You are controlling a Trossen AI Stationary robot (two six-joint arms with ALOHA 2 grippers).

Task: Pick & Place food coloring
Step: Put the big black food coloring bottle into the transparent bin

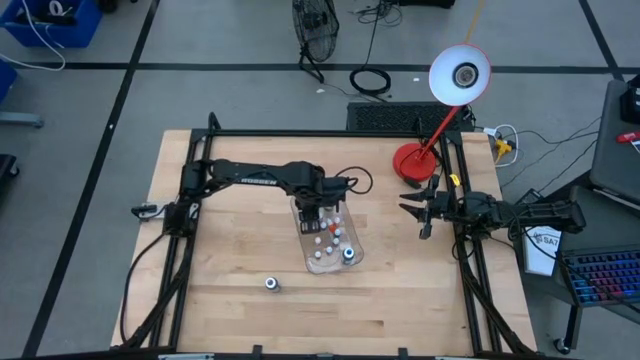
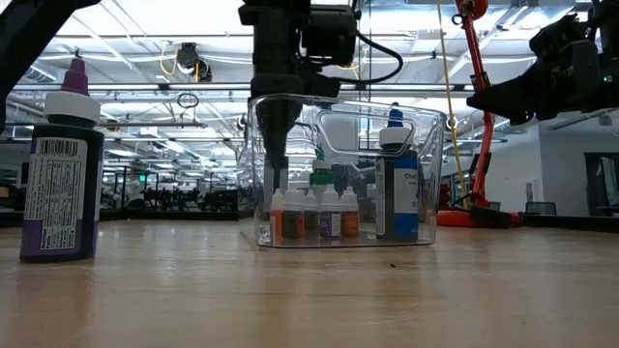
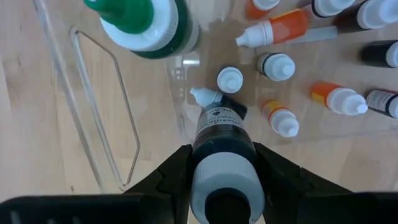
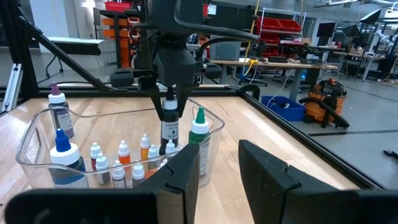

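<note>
A clear plastic tray (image 1: 352,258) stands mid-table and holds several small food coloring bottles (image 3: 283,121) with white caps, a larger green-capped bottle (image 4: 199,134) and a blue-capped one (image 2: 397,188). My left gripper (image 1: 313,215) points down inside the tray, shut on a dark bottle (image 3: 222,127) with a pale cap. A purple-capped dark bottle (image 1: 271,284) stands alone on its base on the table, nearer the front edge. My right gripper (image 4: 219,168) waits level at the table's right side, open with nothing between its fingers. My left gripper pinches the dark bottle's pale cap end (image 4: 169,107) between its two fingers (image 3: 171,177), coming from above and pointing down. The bottle hangs upright below the fingers, inside the tray's walls, over the small bottles. Whether its base touches anything, I cannot tell.
A red desk lamp (image 1: 415,160) stands at the table's far right, its white shade (image 1: 460,75) beyond the far edge. Black frame rails (image 1: 470,270) run along the table's left, far and right sides. Bare wood lies around the tray.
</note>
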